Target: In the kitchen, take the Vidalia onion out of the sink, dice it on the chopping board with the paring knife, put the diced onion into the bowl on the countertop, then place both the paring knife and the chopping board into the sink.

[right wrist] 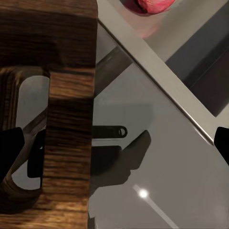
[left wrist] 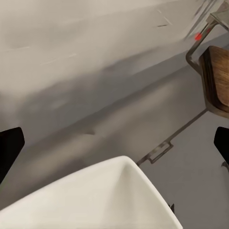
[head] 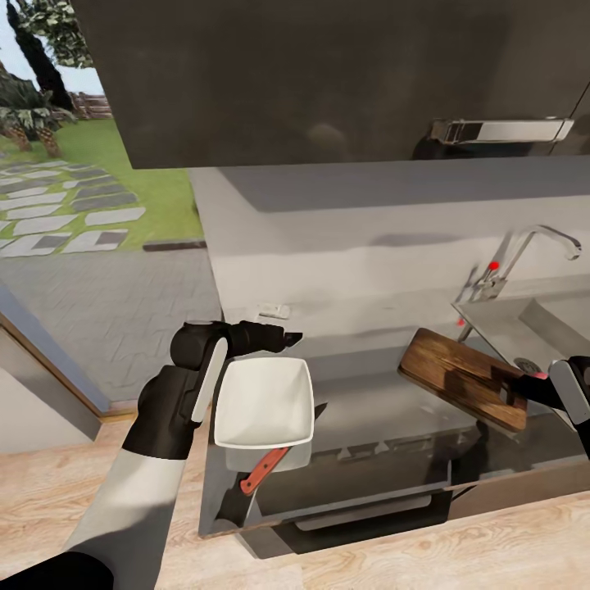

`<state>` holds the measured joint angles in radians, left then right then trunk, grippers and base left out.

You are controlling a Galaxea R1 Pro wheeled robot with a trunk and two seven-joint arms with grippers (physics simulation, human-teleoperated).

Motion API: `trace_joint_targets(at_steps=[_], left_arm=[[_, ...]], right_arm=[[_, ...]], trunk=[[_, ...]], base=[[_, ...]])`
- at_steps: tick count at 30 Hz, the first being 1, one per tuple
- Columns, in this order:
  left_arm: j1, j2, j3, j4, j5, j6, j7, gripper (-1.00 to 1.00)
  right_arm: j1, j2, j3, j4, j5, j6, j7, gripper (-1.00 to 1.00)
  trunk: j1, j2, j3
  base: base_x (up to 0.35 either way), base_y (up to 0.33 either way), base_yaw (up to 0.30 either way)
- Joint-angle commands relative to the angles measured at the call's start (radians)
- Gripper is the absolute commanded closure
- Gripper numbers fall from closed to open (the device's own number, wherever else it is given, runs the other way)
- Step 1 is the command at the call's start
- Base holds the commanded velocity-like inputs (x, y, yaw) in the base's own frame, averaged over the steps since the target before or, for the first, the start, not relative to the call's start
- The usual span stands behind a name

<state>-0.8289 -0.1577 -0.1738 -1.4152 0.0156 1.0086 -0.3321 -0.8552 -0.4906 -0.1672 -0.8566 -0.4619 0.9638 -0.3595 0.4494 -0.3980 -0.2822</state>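
The dark wooden chopping board (head: pixel 459 373) lies at an angle on the grey countertop (head: pixel 369 410), just left of the sink (head: pixel 512 324). My right gripper (head: pixel 541 389) is at the board's slot-handle end (right wrist: pixel 52 119), fingers wide apart, one fingertip (right wrist: pixel 10 149) showing through the slot; it is open. A reddish piece of the Vidalia onion (right wrist: pixel 149 4) shows beyond a metal rim. The white bowl (head: pixel 264 406) sits on the counter with my open left gripper (head: pixel 288 336) hovering over its far rim (left wrist: pixel 119 164). The paring knife's red-orange handle (head: pixel 264 470) pokes out from under the bowl's near side.
A curved chrome tap (head: pixel 537 244) with a red dot stands behind the sink. Dark upper cabinets (head: pixel 328 82) hang low overhead. The counter ends at the left near the bowl, with wood floor (head: pixel 49 492) and a glass opening to a garden beyond.
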Motion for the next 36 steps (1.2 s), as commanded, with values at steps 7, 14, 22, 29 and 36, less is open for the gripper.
trace_joint_targets(at_steps=[7,14,22,29,36], left_arm=[[-0.001,0.000,0.000,-0.001,0.001,0.005,-0.001,-1.00],[-0.001,0.000,0.000,-0.001,0.001,0.005,-0.001,-1.00],[-0.001,0.000,0.000,-0.001,0.001,0.005,-0.001,-1.00],[-0.001,0.000,0.000,-0.001,0.001,0.005,-0.001,-1.00],[-0.001,0.000,0.000,-0.001,0.001,0.005,-0.001,-1.00]], right_arm=[[-0.001,0.000,0.000,-0.003,-0.011,0.002,-0.009,-1.00],[-0.001,0.000,0.000,-0.011,-0.011,0.003,-0.009,-1.00],[-0.001,0.000,0.000,-0.013,-0.011,0.003,-0.009,-1.00],[-0.001,0.000,0.000,-0.013,-0.011,0.003,-0.009,-1.00],[-0.001,0.000,0.000,-0.014,-0.011,0.003,-0.009,-1.00]], trunk=[[0.001,-0.002,-0.003],[0.001,-0.002,-0.012],[0.001,-0.002,-0.019],[0.001,-0.002,-0.025],[0.001,-0.002,-0.029]], base=[[0.000,0.000,0.000],[0.000,0.000,0.000],[0.000,0.000,0.000],[0.000,0.000,0.000],[0.000,0.000,0.000]])
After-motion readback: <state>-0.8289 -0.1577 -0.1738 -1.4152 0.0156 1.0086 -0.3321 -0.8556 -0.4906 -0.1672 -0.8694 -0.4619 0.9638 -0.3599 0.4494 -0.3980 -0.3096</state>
